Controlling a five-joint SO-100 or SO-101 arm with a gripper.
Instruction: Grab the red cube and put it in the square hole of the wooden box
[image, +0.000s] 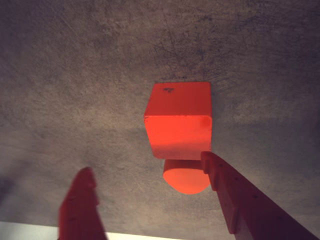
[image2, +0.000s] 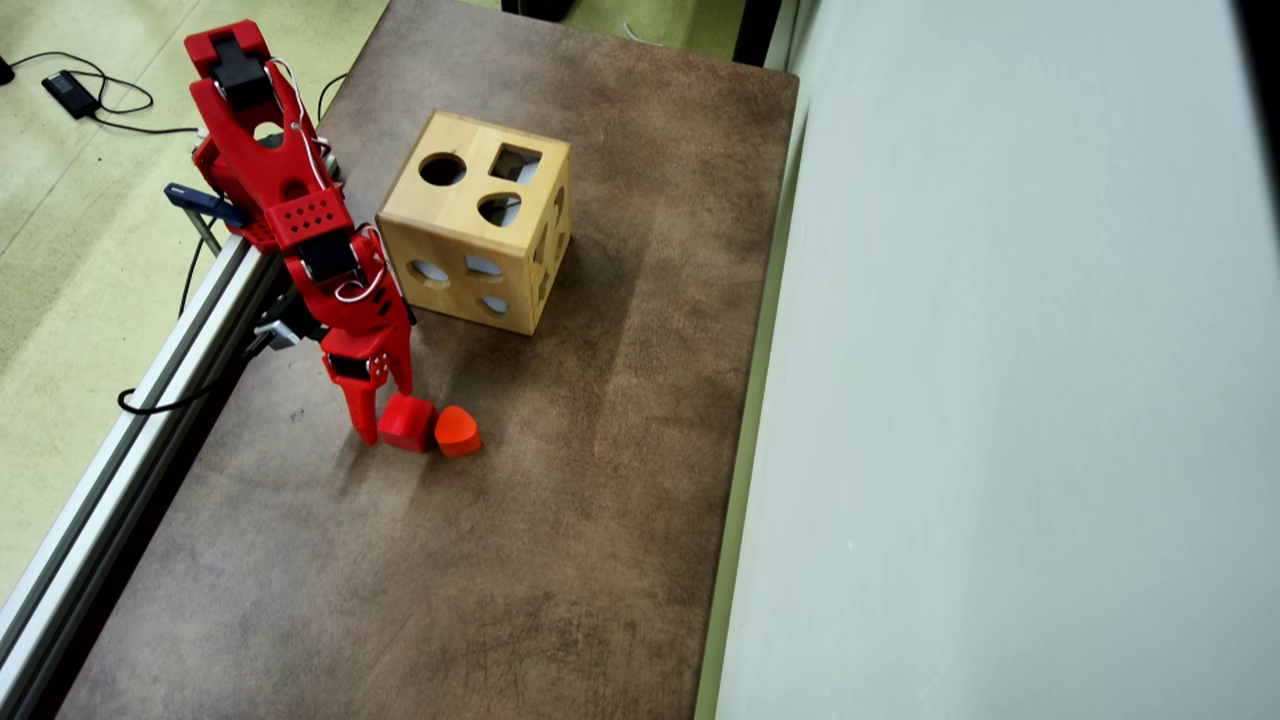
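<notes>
1. Brown, mottled tabletop (image2: 560, 520) fills my overhead view, with pale green floor and a metal rail (image2: 130, 420) along its left edge and a grey-white panel on the right.
2. Farthest left on the table I see the red 3D-printed arm (image2: 290, 200), reaching down from the rail toward the near part of the table.
3. Its gripper (image2: 385, 410) has the fingers spread apart; one fingertip (image2: 366, 432) points at the tabletop just left of the small red cube (image2: 407, 421).
4. In the wrist view the gripper (image: 150, 172) shows a blunt finger (image: 82, 200) at lower left, clear of the red cube (image: 179, 120), and a long finger (image: 240, 200) at lower right whose tip meets the cube's lower right corner.
5. That cube sits flat on the table, mostly ahead of the fingertips, not clamped.
6. Touching the cube's right side in the overhead view is an orange-red rounded block (image2: 457, 431); in the wrist view the rounded block (image: 186, 181) lies under the cube, against the long finger.
7. Further right and farther back stands the light wooden shape-sorter box (image2: 475, 225), its square hole (image2: 515, 163) in the top face, well apart from the cube.
</notes>
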